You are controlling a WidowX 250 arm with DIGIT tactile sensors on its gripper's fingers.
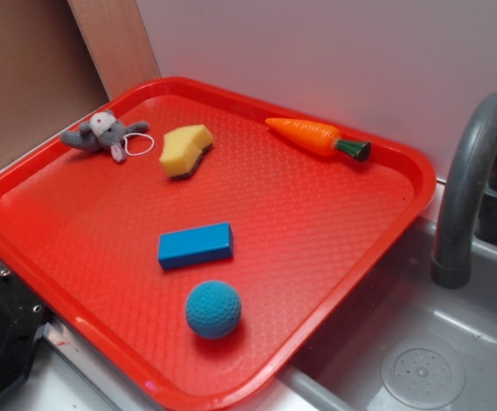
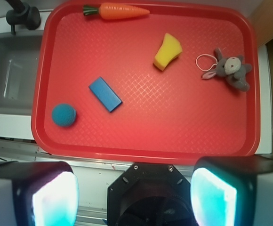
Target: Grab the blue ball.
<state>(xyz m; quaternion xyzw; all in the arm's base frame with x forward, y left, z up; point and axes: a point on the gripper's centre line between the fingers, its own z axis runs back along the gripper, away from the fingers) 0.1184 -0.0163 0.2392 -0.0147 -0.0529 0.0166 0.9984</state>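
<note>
A red tray [image 1: 377,223] with a fine waffle texture fills most of both views, set beside a grey sink [image 1: 420,360] with a curved grey faucet [image 1: 471,180]. On the tray, from larger to smaller: an orange toy carrot [image 1: 313,137] with a green top lies near the far rim; a yellow sponge wedge [image 1: 186,150] sits just beside a small grey plush mouse [image 1: 101,133] with a white loop of cord; a flat rectangular blue block [image 1: 195,245] lies near the middle.

The blue ball [image 1: 213,309] is a small teal-blue sphere with a dimpled surface, clearly narrower than the block is long. It rests on the tray near the rim on the sink side, close to the blue block but not touching it.

In the wrist view the pincer [image 2: 134,193] shows its two dark fingers [image 2: 30,190] at the bottom corners, spread wide apart with nothing between them. It hangs outside the tray's near rim, high above it. The blue ball [image 2: 64,115] lies well apart from the pincer, beyond the left finger.
</note>
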